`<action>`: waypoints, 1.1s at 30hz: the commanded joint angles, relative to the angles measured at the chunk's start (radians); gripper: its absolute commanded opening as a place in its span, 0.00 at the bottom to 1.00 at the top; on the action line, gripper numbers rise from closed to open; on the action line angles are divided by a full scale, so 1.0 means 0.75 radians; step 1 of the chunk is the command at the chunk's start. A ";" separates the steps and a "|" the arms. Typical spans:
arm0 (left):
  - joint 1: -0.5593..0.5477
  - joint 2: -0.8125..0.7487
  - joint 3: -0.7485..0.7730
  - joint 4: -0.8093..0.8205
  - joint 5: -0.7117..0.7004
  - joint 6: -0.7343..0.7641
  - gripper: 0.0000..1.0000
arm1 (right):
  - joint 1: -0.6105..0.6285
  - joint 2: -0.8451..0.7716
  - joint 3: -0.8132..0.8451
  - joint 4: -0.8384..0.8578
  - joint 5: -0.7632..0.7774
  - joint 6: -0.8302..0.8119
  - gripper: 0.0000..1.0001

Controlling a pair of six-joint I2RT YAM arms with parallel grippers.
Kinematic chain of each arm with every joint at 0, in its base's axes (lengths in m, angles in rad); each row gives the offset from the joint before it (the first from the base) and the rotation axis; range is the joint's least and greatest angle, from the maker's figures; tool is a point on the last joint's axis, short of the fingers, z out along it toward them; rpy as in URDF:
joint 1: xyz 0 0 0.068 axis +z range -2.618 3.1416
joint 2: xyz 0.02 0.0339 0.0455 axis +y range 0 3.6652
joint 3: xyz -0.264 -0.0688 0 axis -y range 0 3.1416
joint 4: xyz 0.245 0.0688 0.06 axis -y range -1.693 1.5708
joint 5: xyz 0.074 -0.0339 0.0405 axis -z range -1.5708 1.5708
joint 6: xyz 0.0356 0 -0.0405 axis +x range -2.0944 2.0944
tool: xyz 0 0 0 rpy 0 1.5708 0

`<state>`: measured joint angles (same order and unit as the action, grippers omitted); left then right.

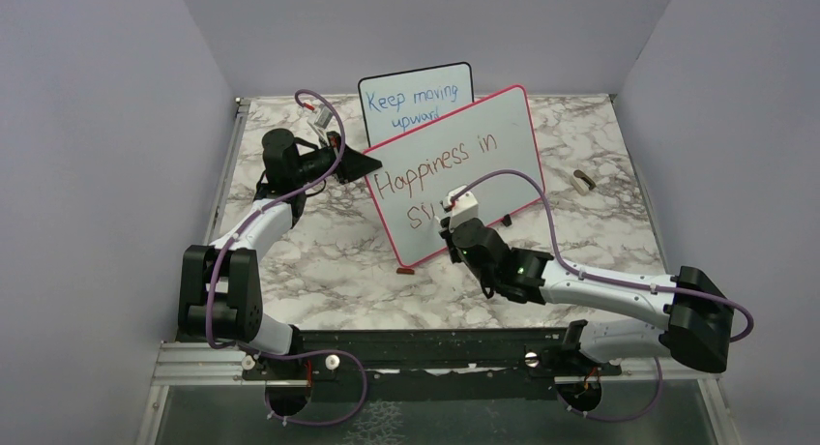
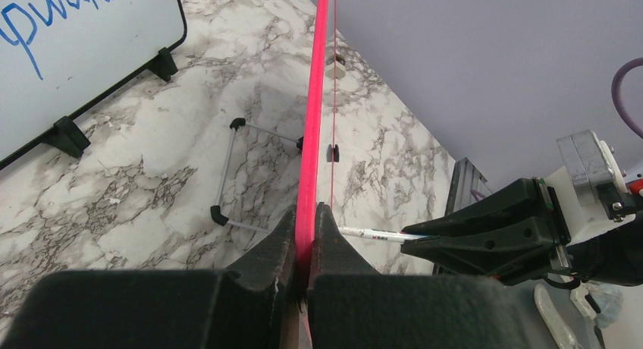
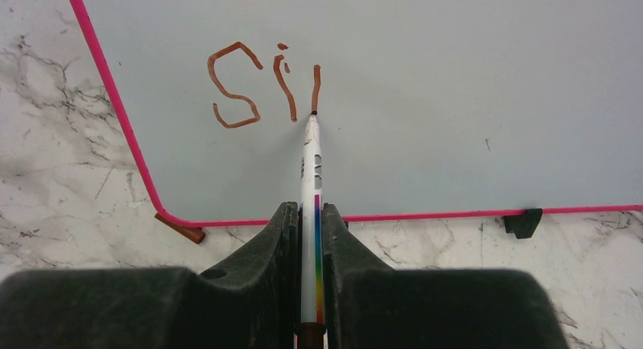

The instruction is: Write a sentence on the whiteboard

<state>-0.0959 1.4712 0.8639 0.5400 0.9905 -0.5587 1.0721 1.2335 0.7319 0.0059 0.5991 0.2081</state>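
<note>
Board: the whiteboard (image 1: pixel 488 150) stands tilted on the marble table (image 1: pixel 319 271), just in front of the smaller black-framed board (image 1: pixel 416 97). The sentence (image 1: pixel 435 164) has "Happiness in" on the top line; the second line shows "Si" and one downstroke.

Left gripper (image 2: pixel 306 231): jaws pinched tight on the pink frame at the board's left edge, steadying it. Right gripper (image 3: pixel 311 216): narrow, clamped on the marker (image 3: pixel 312 159), whose tip touches the board at the foot of that downstroke.

Risks, as I judge them:
- Pushing too hard through the tip. The board is gripped at one edge only, so it could pivot or creep on its feet and skew the letters
- Pressing too lightly. The stroke would break or fade
- The marker sticks out well past the jaws. Side load on curved letters could twist it in the grip and make the tip wander
- The second line sits low. Tails on "p" and "y" may run into the bottom frame
- The purple cable (image 1: pixel 527 189) arcs across the board face. A wrist turn could drag it over the written words and smear them
</note>
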 commanded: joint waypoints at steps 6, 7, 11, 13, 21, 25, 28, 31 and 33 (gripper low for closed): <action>-0.017 0.045 -0.006 -0.119 -0.051 0.082 0.00 | -0.018 0.010 0.023 0.115 0.036 -0.055 0.01; -0.018 0.045 -0.006 -0.119 -0.051 0.082 0.00 | -0.020 0.013 0.025 0.121 0.037 -0.058 0.01; -0.019 0.045 -0.006 -0.119 -0.051 0.082 0.00 | -0.030 0.025 0.034 0.140 0.038 -0.070 0.01; -0.019 0.045 -0.006 -0.119 -0.050 0.084 0.00 | -0.035 0.027 0.038 0.146 0.039 -0.078 0.01; -0.021 0.047 -0.006 -0.119 -0.051 0.084 0.00 | -0.063 0.026 0.047 0.177 0.037 -0.101 0.01; -0.021 0.048 -0.005 -0.121 -0.051 0.086 0.00 | -0.077 0.029 0.049 0.181 0.038 -0.106 0.01; -0.021 0.051 -0.004 -0.123 -0.053 0.088 0.00 | -0.085 0.023 0.048 0.172 0.036 -0.101 0.01; -0.021 0.051 -0.002 -0.125 -0.054 0.090 0.00 | -0.088 0.015 0.044 0.143 0.032 -0.087 0.01; -0.020 0.053 -0.002 -0.127 -0.057 0.092 0.00 | -0.088 0.006 0.033 0.124 0.026 -0.075 0.01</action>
<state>-0.0959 1.4738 0.8700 0.5335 0.9901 -0.5583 1.0222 1.2369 0.7456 0.1097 0.6033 0.1387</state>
